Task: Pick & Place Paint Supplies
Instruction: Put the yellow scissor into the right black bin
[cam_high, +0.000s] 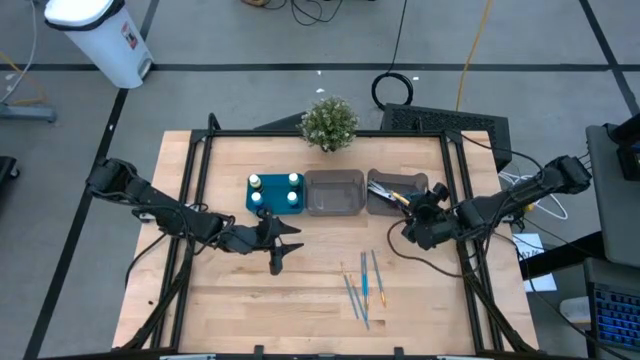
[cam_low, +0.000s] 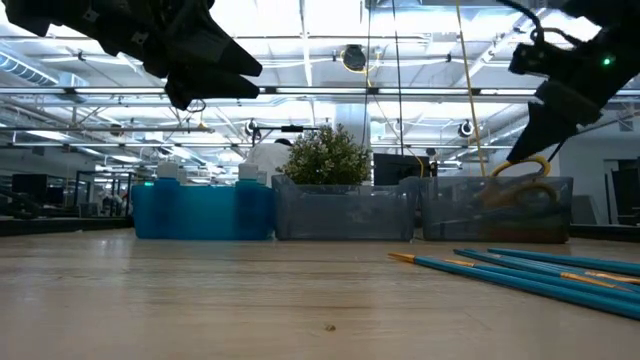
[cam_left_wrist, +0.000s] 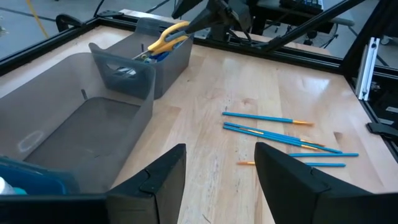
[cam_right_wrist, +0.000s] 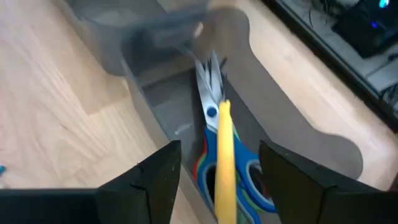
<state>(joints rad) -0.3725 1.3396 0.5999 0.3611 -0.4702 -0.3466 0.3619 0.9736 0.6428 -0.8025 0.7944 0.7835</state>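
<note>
While the right tool (cam_right_wrist: 217, 177) hangs open over the right-hand grey bin (cam_high: 392, 205), the yellow scissors (cam_right_wrist: 224, 155) sit between its fingers, seemingly about to be gripped. The left tool (cam_left_wrist: 217, 180) waits open and empty. Next, I'd say, come the blue brushes (cam_high: 365, 285) lying on the tabletop (cam_high: 300, 310).

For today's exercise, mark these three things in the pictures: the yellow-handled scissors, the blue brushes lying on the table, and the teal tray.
yellow-handled scissors (cam_left_wrist: 169, 35): left wrist view, on the yellow handle loop above the bin.
blue brushes (cam_high: 363, 287): high view, on the middle of the bunch.
teal tray (cam_low: 200, 212): low view, on its front wall.
</note>
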